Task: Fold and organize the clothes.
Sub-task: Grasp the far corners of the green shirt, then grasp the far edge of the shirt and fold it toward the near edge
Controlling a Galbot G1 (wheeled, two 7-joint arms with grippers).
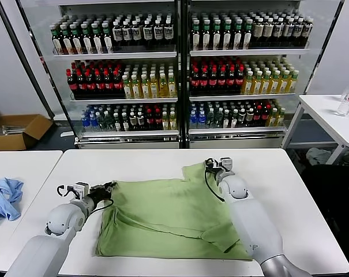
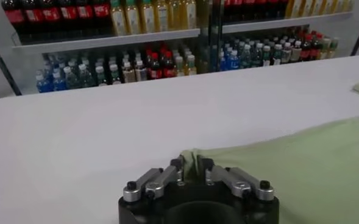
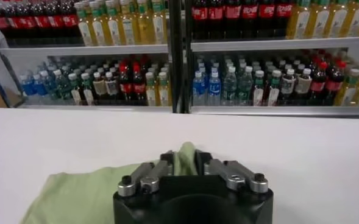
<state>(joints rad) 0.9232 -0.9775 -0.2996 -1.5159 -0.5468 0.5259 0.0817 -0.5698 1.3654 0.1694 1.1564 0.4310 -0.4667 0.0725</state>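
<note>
Wrinkled light green polo shirt (image 1: 168, 216) lies partly folded across the smooth white table (image 1: 134, 161) before us, our left gripper (image 1: 109, 187) pinching its soft corner at nine o'clock, our right gripper (image 1: 211, 165) clamped on a bunched fold at one o'clock.

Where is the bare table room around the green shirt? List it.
Bare table runs along the far edge, between the polo shirt and the drinks shelves, and down the strip right of the right arm. Crowded: the shirt's left edge, pinched by the left gripper, and its far corner, held by the right gripper.
</note>
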